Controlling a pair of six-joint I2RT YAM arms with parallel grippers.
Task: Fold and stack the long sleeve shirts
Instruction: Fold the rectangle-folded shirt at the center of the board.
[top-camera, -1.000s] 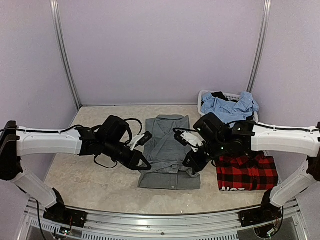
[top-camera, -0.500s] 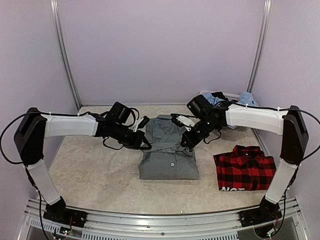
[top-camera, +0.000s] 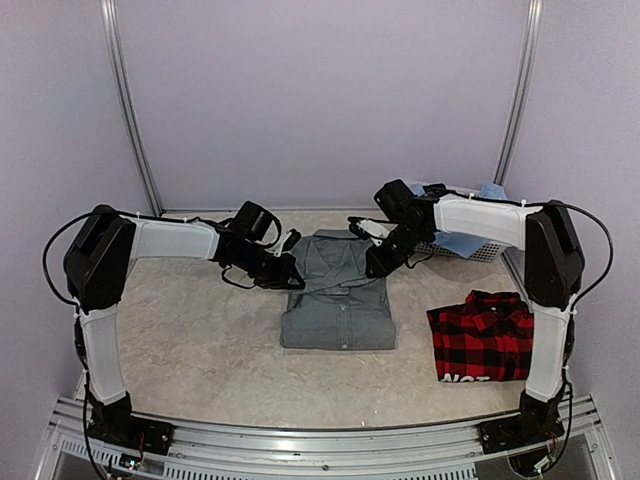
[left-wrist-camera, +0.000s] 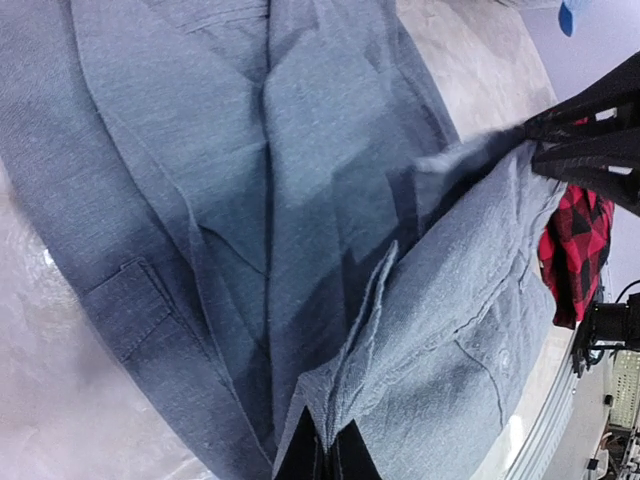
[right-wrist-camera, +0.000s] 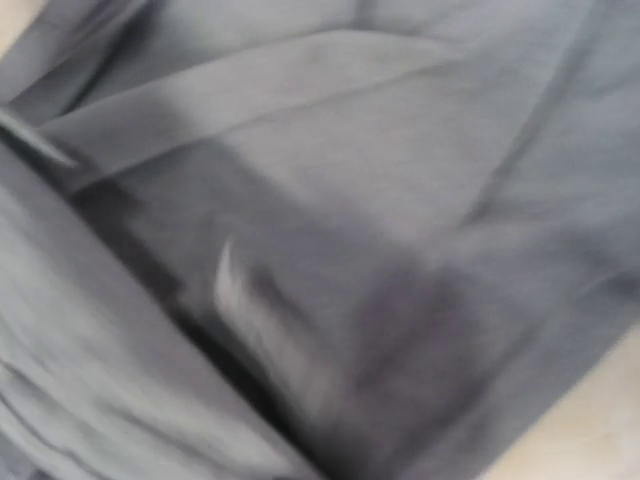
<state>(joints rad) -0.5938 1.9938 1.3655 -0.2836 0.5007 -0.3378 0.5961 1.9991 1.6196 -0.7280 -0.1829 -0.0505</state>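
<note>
- Both arms are now reaching farther from their bases than a second ago. They have carried the near hem of the grey shirt (top-camera: 335, 300) up over its body, so the bundle is looking shorter and thicker.
- The left pincer (top-camera: 291, 273) is clamping the shirt's folded edge on its left side. In the left wrist view its dark fingertips (left-wrist-camera: 305, 455) are nearly shut on the cloth.
- The right pincer (top-camera: 377, 264) is opening to let go of the matching edge on the right side. The left wrist view is showing the cloth drawn to a point at its tips, while the right wrist view is blurred and filled with grey cloth.
- A white basket (top-camera: 484, 252) is sitting at the far right corner, and a light blue garment (top-camera: 452, 243) is lying heaped in it and spilling over the rim, partly hidden by the right arm.
- The grey shirt is lying at the middle of the worktop (top-camera: 190, 340), collar toward the far wall.
- The plaid shirt (top-camera: 488, 335) is resting folded to its right, well apart from it, with white lettering showing along its near edge.
- The worktop is showing a pale, speckled beige surface.
- Pale lilac walls (top-camera: 320, 100) are enclosing it, with metal posts (top-camera: 127, 115) standing at the far corners and a metal rail (top-camera: 300, 441) running along the near edge.
</note>
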